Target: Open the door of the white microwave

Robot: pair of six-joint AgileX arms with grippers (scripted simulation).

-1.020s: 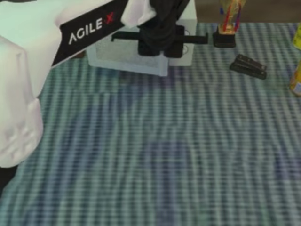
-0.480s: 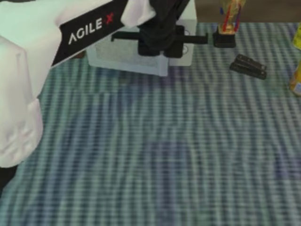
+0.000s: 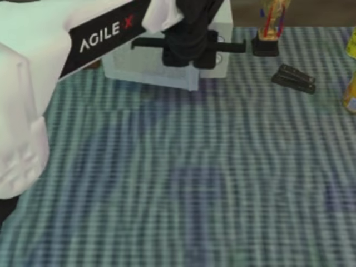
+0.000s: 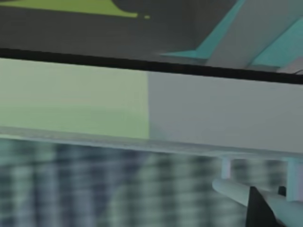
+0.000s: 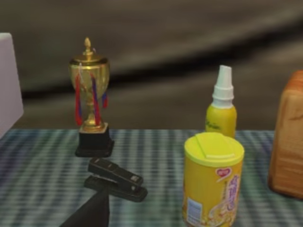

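One arm works: left end effector (image 3: 189, 47) sits at the white microwave (image 3: 167, 61) door (image 3: 150, 69) handle near the table's far edge; finger state indeterminable. Door appears barely ajar; next, swing outward.

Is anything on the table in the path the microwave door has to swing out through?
Nothing visible: the cloth in front of the door is bare. The trophy and stapler sit off to the right. The left pincer is at the door.
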